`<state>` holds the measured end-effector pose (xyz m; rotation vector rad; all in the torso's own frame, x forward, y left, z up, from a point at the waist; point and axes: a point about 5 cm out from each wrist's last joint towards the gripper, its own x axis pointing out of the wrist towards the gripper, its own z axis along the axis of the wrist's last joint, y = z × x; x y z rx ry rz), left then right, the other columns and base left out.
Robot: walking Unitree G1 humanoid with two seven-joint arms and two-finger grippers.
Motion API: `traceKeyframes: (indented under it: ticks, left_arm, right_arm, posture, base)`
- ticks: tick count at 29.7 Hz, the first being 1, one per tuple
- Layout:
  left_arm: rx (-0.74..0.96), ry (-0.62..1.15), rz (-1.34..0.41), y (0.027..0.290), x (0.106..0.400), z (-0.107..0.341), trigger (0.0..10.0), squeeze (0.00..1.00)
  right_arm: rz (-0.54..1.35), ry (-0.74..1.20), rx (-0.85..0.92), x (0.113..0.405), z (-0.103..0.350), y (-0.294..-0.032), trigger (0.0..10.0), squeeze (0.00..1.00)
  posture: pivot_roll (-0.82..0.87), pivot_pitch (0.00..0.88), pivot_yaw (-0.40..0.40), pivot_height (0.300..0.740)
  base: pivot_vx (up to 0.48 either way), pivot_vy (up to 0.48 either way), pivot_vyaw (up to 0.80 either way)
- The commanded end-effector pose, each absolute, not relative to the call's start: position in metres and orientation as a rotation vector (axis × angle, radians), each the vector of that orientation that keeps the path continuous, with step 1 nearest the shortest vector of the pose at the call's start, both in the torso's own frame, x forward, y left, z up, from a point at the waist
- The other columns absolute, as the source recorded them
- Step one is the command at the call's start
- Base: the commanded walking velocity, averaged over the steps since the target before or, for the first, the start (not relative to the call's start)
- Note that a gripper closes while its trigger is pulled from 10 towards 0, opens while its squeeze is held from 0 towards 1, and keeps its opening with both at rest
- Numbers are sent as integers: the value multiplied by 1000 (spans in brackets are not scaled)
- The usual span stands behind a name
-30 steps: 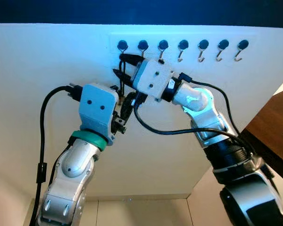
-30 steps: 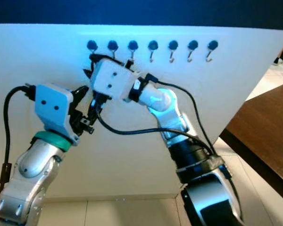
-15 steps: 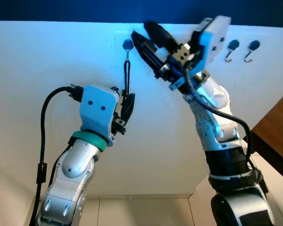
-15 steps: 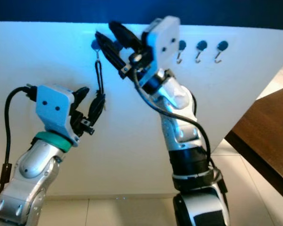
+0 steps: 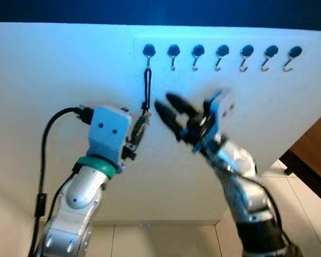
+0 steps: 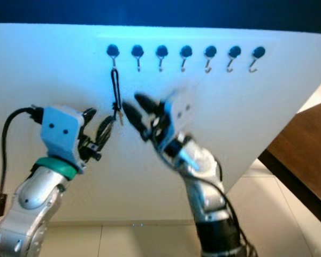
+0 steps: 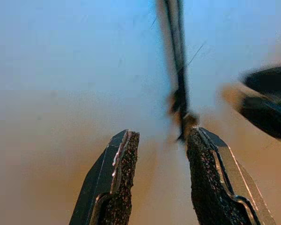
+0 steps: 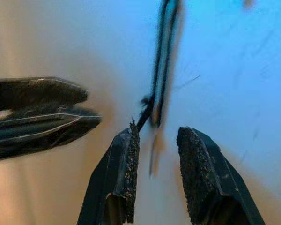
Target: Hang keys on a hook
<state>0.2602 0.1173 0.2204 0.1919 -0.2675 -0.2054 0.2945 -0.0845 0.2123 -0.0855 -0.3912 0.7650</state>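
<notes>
The keys (image 5: pixel 145 113) hang by a black loop (image 5: pixel 147 85) from the leftmost hook (image 5: pixel 148 52) of the wall rack, long axis vertical, between the left tool (image 5: pixel 138 130) just beside them and the right tool (image 5: pixel 170 113), both with fingers apart and empty

We see cold blue-white light on the upper part of the white panel (image 5: pixel 59 80), fading to a warm cream tone toward its lower edge. The strip above its top edge is very dark. The right gripper (image 5: pixel 168 110) is smeared by motion blur in the eye views, its silver arm soft too; the left gripper (image 5: pixel 139 128) is sharper. In the wrist views the hanging black cord (image 7: pixel 175 56) is blurred, while the near fingers (image 7: pixel 119 178) are crisp and show their rough texture. No hard shadows or glare.
</notes>
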Motion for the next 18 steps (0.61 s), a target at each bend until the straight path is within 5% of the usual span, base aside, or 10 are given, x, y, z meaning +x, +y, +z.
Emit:
traceKeyframes:
  ticks: [1, 8, 11, 18]
  left_arm:
    - [205, -252, -189, 120, 261, 215, 10000, 0]
    - [206, -207, -200, 118, 258, 202, 10000, 0]
    - [226, -157, -60, 137, 258, 184, 10000, 0]
    - [225, -140, 76, 155, 259, 177, 10000, 0]
  right_arm:
    - [794, -437, -118, 287, 219, -76, 10000, 0]
    - [700, -411, -211, 273, 206, -82, 10000, 0]
    - [430, -360, -259, 275, 195, -110, 10000, 0]
    - [235, -278, -203, 283, 185, -137, 10000, 0]
  posture:
    - [-78, 23, 68, 740]
    - [-99, 20, 59, 740]
    - [-137, 15, 55, 740]
    - [-146, 16, 42, 740]
  base:
    - [0, 0, 0]
    - [0, 0, 0]
    - [0, 0, 0]
    - [0, 0, 0]
